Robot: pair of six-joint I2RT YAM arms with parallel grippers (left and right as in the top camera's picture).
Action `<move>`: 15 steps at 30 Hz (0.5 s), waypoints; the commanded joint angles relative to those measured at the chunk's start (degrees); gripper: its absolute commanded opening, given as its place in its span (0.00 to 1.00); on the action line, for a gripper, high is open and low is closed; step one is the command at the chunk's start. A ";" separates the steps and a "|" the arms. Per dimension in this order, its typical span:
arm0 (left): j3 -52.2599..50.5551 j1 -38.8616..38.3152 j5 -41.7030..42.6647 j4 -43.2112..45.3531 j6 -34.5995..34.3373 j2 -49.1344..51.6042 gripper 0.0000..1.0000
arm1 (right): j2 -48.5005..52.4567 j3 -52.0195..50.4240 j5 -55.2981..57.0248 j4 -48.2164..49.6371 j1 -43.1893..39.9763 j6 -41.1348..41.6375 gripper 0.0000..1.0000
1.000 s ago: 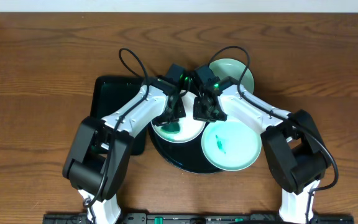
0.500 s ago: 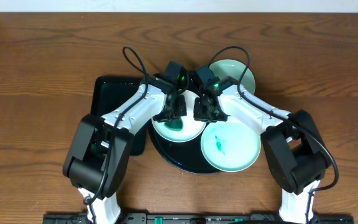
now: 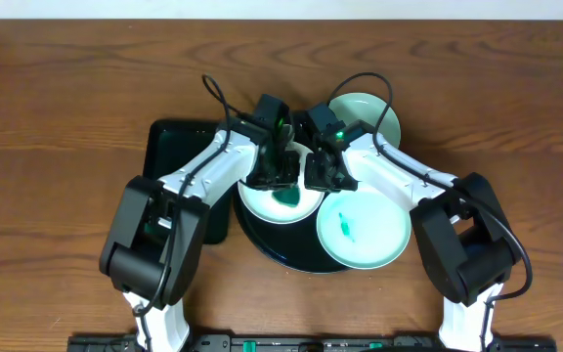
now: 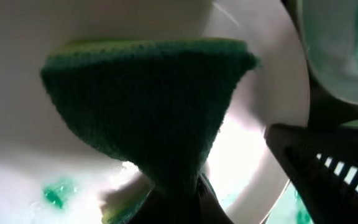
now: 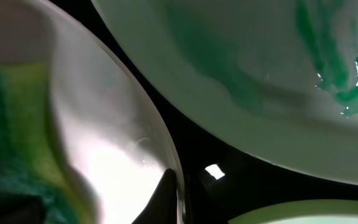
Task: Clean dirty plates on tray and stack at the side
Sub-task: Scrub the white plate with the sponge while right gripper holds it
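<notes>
A white plate (image 3: pixel 262 203) with a teal smear lies on the round black tray (image 3: pixel 272 249). My left gripper (image 3: pixel 280 174) is shut on a green sponge (image 4: pixel 148 106) and presses it onto the white plate (image 4: pixel 266 93). My right gripper (image 3: pixel 318 178) is shut on the white plate's right rim (image 5: pixel 104 124), with one finger on each side of the edge. A mint-green plate (image 3: pixel 363 230) with a teal smear lies on the tray's front right, and it also shows in the right wrist view (image 5: pixel 260 74). A second mint-green plate (image 3: pixel 369 112) lies on the table behind the tray, partly hidden by my right arm.
A rectangular dark green tray (image 3: pixel 174 156) lies left of the black tray, under my left arm. Both arms meet over the black tray's back half. Brown wooden table (image 3: pixel 57 147) surrounds everything.
My left gripper has slid the sponge to the right and back across the white plate, uncovering a teal smear in its middle. My right gripper has held still on the rim.
</notes>
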 commanded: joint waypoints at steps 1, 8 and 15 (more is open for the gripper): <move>-0.24 1.33 -5.81 0.42 -5.97 1.05 0.07 | 1.77 -1.20 3.56 -0.46 0.28 0.74 0.01; -0.24 3.43 -26.29 -8.57 -20.24 1.03 0.07 | 1.77 -1.49 3.56 -0.15 0.28 0.76 0.01; -0.24 0.76 -10.80 -11.72 -11.41 1.03 0.07 | 1.77 -1.51 3.56 0.15 0.28 0.74 0.01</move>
